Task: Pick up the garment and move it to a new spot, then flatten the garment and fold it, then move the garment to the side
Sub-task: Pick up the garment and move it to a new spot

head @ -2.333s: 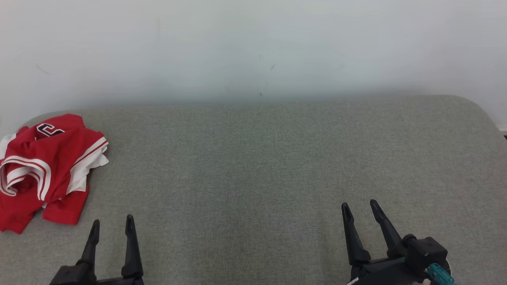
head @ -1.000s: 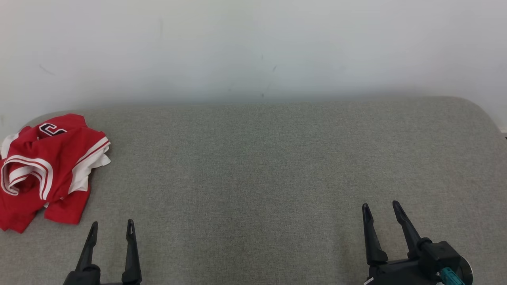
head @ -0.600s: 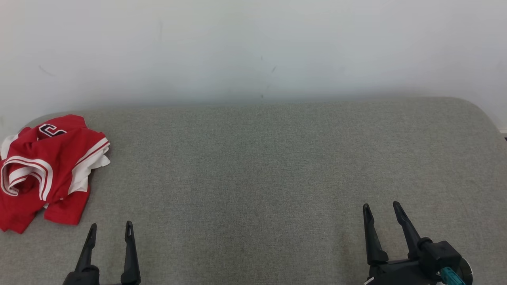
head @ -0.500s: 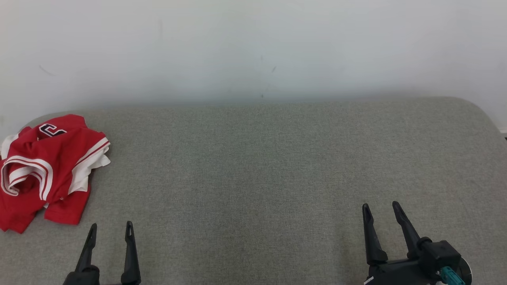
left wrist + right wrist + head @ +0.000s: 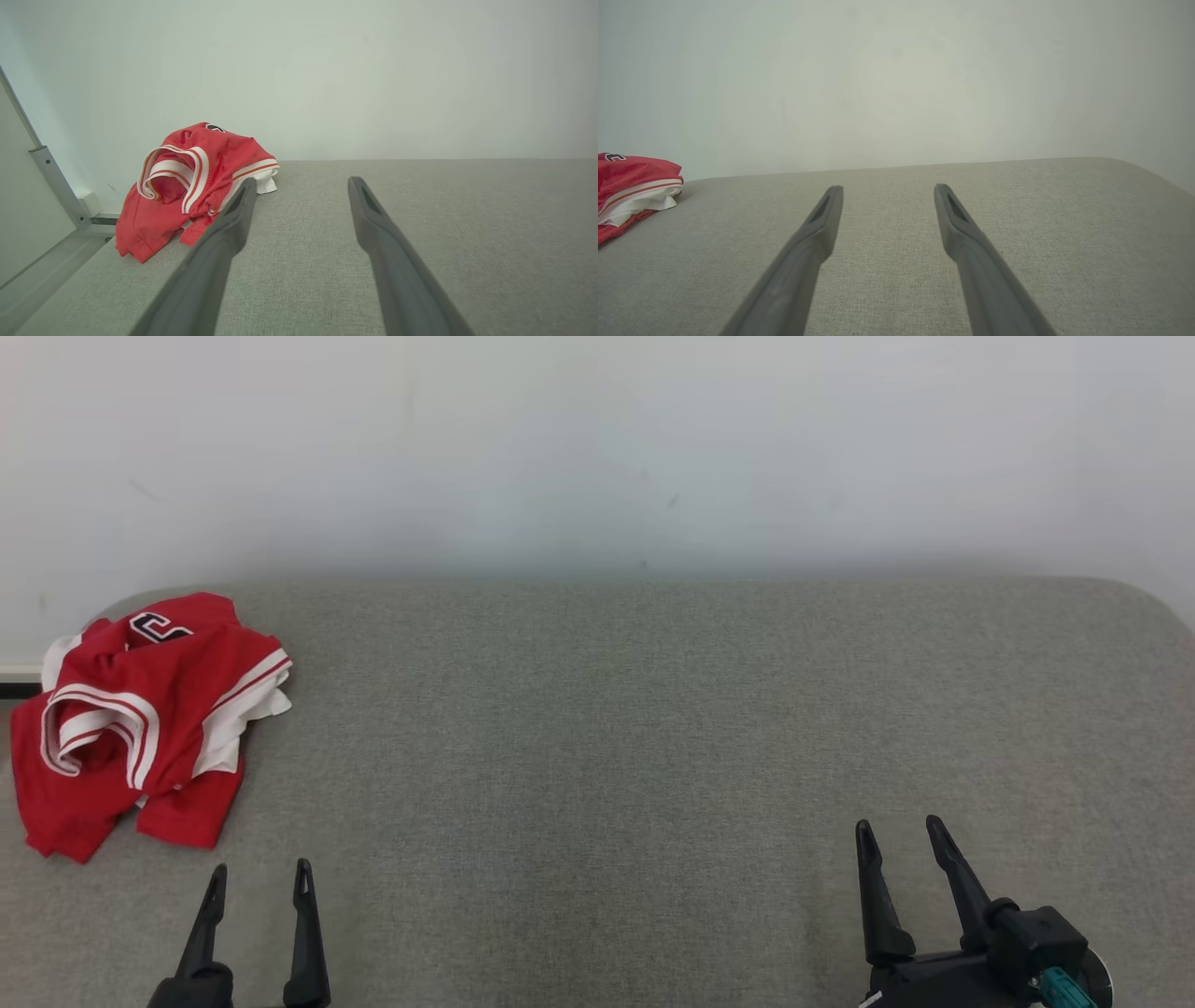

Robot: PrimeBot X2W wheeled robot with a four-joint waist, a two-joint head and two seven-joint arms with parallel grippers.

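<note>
The left gripper (image 5: 261, 867) and right gripper (image 5: 898, 823) both have their jaws spread and empty, with long, tapered matte-black fingers over the grey, coarse-woven cushion (image 5: 597, 756). The garment (image 5: 140, 719), a crumpled red jersey with white striped trim, lies at the cushion's far left corner, apart from the left gripper. Its black, white-edged character is partly folded under and unreadable.

The red garment (image 5: 140, 728), at the left of the frame, bears one black, white-edged character (image 5: 155, 627); partly folded under, not reliably legible.
</note>
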